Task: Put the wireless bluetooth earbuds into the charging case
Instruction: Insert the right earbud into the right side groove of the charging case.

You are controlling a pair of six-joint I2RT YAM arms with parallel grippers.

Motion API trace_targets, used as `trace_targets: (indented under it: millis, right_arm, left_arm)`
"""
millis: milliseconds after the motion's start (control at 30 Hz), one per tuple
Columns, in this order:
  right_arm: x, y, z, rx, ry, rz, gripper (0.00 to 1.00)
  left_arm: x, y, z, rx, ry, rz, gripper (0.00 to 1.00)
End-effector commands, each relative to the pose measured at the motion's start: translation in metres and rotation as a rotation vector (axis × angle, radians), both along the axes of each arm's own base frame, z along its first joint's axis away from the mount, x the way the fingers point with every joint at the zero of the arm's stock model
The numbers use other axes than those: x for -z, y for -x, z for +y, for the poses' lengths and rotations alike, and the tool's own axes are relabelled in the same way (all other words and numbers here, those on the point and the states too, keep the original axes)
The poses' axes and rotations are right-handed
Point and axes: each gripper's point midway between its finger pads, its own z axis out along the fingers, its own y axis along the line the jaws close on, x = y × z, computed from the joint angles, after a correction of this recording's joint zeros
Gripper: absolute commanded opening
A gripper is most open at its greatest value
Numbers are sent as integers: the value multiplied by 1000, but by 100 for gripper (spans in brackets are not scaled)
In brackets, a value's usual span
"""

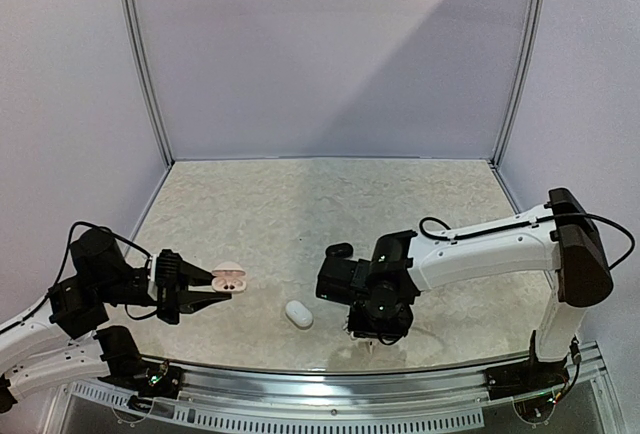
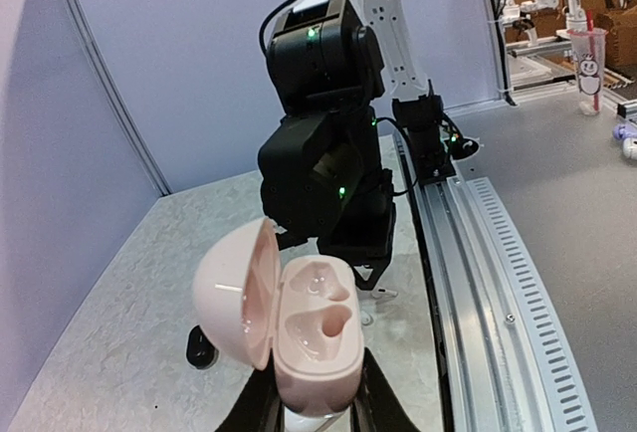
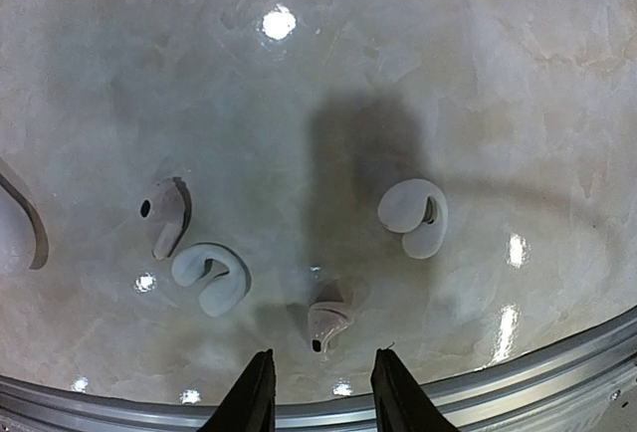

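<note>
Earbuds (image 3: 413, 215) lie scattered, white, on the table (image 3: 448, 54) just under the right gripper (image 3: 320, 367), whose fingers are spread and empty. Across from it, the left gripper (image 1: 205, 289) clasps the open charging case (image 2: 314, 337).

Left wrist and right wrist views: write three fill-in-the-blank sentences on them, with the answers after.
The left gripper holds the pink charging case with its lid ____. Both wells inside that case are ____. The right gripper, holding nothing, hangs above white earbuds lying on the ____.
Missing words: open; empty; table.
</note>
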Motion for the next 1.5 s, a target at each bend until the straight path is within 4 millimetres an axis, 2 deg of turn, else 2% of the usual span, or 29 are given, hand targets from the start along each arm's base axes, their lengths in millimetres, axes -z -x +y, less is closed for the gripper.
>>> trace_targets:
  millis: [0, 167, 333, 433, 567, 933, 1267, 1467]
  right_arm:
    - [12, 1, 4, 33, -15, 10, 35]
    - [24, 0, 2, 27, -28, 30, 34]
    - [29, -4, -10, 19, 25, 38, 33]
    - [26, -8, -8, -14, 48, 38, 32]
    - [37, -7, -3, -45, 52, 63, 30]
    - [43, -5, -6, -67, 66, 82, 24]
    - [48, -1, -5, -77, 57, 107, 24]
    - [49, -3, -6, -70, 65, 102, 17]
  left_arm:
    - [-8, 0, 3, -1, 16, -12, 0]
    - [-7, 0, 2, -1, 13, -16, 0]
    - [-5, 0, 2, 4, 7, -13, 0]
    - [-4, 1, 1, 10, 4, -11, 0]
    - [-2, -1, 0, 6, -1, -10, 0]
    - [1, -2, -1, 6, -8, 0, 0]
    - [4, -4, -1, 4, -15, 9, 0]
    - [3, -4, -1, 3, -14, 7, 0]
